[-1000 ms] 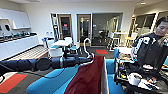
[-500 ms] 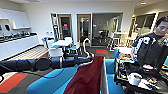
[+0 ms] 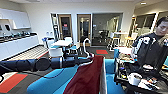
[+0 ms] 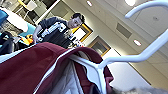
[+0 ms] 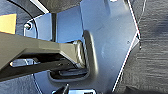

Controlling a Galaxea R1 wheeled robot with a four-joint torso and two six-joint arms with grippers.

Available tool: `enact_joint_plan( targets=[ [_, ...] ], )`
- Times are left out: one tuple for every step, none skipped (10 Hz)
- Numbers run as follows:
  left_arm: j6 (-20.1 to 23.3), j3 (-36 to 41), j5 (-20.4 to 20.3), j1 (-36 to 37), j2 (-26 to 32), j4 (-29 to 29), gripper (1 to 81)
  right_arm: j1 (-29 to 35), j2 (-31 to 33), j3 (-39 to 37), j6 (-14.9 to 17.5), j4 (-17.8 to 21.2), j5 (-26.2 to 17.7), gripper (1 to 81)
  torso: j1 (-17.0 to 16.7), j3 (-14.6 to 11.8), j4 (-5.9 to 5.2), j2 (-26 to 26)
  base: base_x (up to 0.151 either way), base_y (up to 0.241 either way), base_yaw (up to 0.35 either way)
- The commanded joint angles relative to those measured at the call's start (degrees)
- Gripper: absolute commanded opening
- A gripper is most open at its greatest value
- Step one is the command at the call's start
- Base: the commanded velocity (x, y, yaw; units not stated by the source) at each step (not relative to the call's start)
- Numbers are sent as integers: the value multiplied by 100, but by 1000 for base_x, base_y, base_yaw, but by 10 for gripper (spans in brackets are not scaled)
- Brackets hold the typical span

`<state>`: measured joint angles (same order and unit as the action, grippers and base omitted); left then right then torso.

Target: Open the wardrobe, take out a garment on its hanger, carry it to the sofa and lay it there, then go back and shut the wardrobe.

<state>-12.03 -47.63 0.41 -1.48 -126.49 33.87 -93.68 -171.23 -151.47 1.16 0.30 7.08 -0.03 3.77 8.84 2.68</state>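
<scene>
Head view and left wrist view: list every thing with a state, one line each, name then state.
garment: maroon-red, hanging from the hanger, held up in front of the sofa.
hanger: white, inside the garment's collar, hook up.
sofa: blue, with the garment in front of part of it.
left arm: stretched out toward the hanger.
person: standing at the right behind a cluttered cart.

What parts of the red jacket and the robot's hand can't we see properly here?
- Left hand, head view: the hanger and jacket cover its fingers, so its grip cannot be judged.
- Jacket's lower part, head view: cut off by the picture's bottom edge above the sofa.
- Hanger's hook, left wrist view: its top runs off the edge.
- The person's table things: too blurred to name.
</scene>
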Motion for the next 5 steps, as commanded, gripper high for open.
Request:
enact_joint_plan(
  targets=[
    [96, 52, -419, 863, 0, -196, 10, 161, -28, 13, 16, -74, -295, 811, 3, 0, 0, 0, 0, 0, 0],
    [96, 52, -419, 863, -9, -196, 10, 161, -28, 13, 25, -83, -295, 811, 3, 0, 0, 0, 0, 0, 0],
    [96, 52, -419, 863, 0, -196, 10, 152, -37, 13, 25, -74, -295, 811, 3, 0, 0, 0, 0, 0, 0],
    [96, 52, -411, 855, -9, -205, 10, 143, -37, 13, 25, -83, -295, 811, 3, 0, 0, 0, 0, 0, 0],
    [96, 52, -411, 855, 0, -196, 10, 152, -37, 13, 25, -83, -295, 811, 3, 0, 0, 0, 0, 0, 0]
  ],
)
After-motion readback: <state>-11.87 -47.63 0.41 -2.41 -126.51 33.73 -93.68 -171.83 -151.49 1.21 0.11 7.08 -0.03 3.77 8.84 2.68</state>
